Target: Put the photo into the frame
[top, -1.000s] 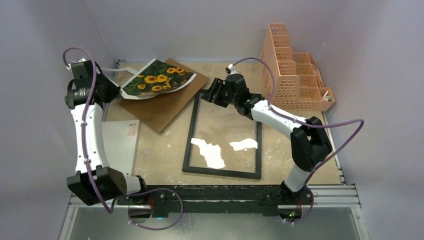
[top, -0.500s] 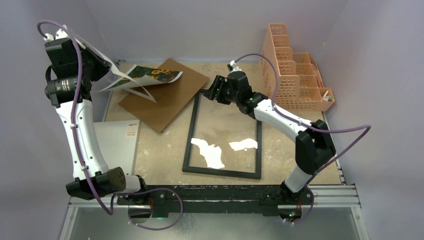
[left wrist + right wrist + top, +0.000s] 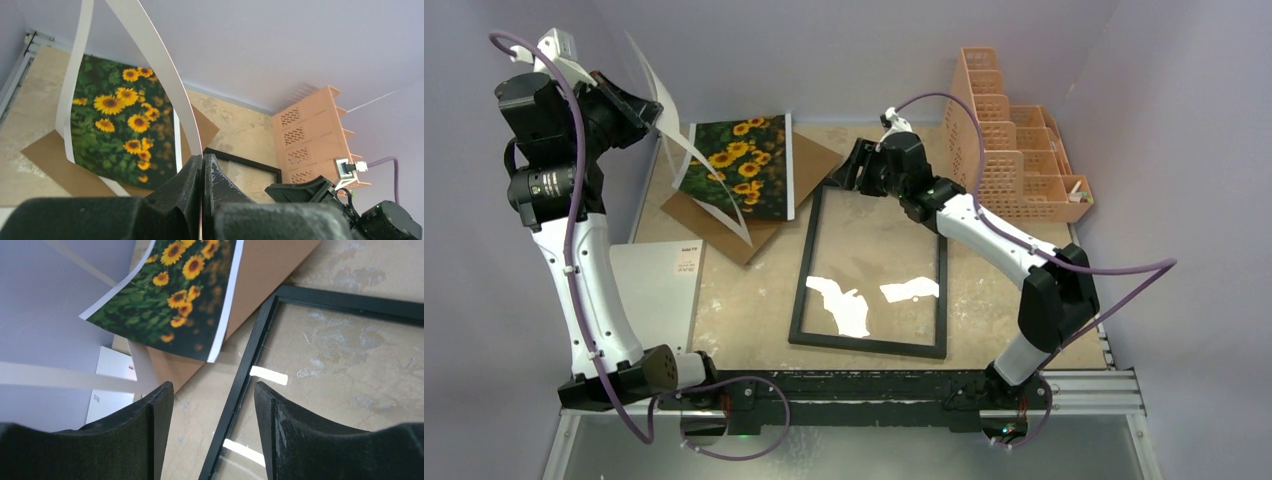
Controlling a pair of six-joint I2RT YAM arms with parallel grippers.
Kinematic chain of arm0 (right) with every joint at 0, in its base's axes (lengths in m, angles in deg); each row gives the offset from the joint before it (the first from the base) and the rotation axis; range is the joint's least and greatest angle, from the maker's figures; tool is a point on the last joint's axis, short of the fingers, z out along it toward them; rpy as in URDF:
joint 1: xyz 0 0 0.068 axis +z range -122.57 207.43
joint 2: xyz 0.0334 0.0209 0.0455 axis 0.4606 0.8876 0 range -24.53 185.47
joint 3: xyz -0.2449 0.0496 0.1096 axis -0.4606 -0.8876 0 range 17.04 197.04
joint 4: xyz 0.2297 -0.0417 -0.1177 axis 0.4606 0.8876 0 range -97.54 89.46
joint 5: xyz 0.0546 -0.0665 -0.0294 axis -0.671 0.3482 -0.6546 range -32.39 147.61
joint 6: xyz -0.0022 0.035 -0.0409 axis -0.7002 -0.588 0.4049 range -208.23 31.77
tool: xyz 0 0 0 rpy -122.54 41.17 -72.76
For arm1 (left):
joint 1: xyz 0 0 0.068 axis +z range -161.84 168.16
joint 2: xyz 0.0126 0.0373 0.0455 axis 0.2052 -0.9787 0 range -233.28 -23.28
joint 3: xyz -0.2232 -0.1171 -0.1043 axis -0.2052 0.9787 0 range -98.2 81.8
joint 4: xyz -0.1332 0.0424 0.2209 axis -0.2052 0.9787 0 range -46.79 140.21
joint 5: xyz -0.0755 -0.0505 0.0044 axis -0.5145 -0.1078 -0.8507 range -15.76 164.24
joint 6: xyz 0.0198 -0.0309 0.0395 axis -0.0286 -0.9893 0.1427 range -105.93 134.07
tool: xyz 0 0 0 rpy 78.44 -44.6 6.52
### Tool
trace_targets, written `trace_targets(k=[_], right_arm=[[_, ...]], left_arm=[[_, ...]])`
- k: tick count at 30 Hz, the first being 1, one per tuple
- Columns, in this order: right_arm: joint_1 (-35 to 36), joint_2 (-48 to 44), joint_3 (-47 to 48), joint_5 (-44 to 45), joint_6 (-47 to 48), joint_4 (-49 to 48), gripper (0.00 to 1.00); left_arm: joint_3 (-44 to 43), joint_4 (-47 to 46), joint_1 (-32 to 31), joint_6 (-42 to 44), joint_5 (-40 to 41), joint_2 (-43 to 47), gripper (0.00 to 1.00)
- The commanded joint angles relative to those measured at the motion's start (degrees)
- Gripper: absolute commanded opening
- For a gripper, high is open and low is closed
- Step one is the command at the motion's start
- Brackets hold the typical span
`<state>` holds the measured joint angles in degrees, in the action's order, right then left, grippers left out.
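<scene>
The photo (image 3: 744,165) of yellow sunflowers hangs curled, its lower edge resting on the brown backing board (image 3: 734,235). My left gripper (image 3: 636,105) is raised high at the back left and shut on a white paper mat; in the left wrist view the sheet (image 3: 117,125) bends up out of the closed fingertips (image 3: 202,157). The black frame (image 3: 806,270) lies flat mid-table with its glass glinting. My right gripper (image 3: 852,170) hovers open over the frame's far left corner. In the right wrist view the frame's bar (image 3: 240,385) runs between the spread fingers (image 3: 214,387).
A peach mesh organizer (image 3: 1014,150) stands at the back right. A white sheet (image 3: 664,290) lies flat at the left by the left arm's base. Grey walls close in on the back and both sides.
The left arm has lifted the white mat up and back, so the print now hangs with its picture side showing. The right gripper has edged toward the frame's far corner.
</scene>
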<state>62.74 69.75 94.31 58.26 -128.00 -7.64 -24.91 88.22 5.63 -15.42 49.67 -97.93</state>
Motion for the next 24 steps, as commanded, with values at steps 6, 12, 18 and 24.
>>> trace_targets(k=[6, 12, 18, 24], right_arm=[[0.10, -5.11, 2.36, -9.36, 14.17, -12.39, 0.69], [0.64, -6.94, 3.23, -13.42, 18.72, -16.69, 0.74], [1.33, -7.18, 3.64, -18.42, 19.30, -18.78, 0.77], [1.53, -7.74, 3.32, -15.88, 18.69, -20.02, 0.79]], left_arm=[[-4.61, -5.69, -0.50, -3.21, -4.50, 0.71, 0.00], [-7.49, -7.58, -3.80, -2.90, -7.10, 2.70, 0.00], [-4.17, -11.02, -5.67, -5.08, -12.93, 3.68, 0.00], [-1.46, -15.22, -8.31, -5.78, -19.60, 3.63, 0.00]])
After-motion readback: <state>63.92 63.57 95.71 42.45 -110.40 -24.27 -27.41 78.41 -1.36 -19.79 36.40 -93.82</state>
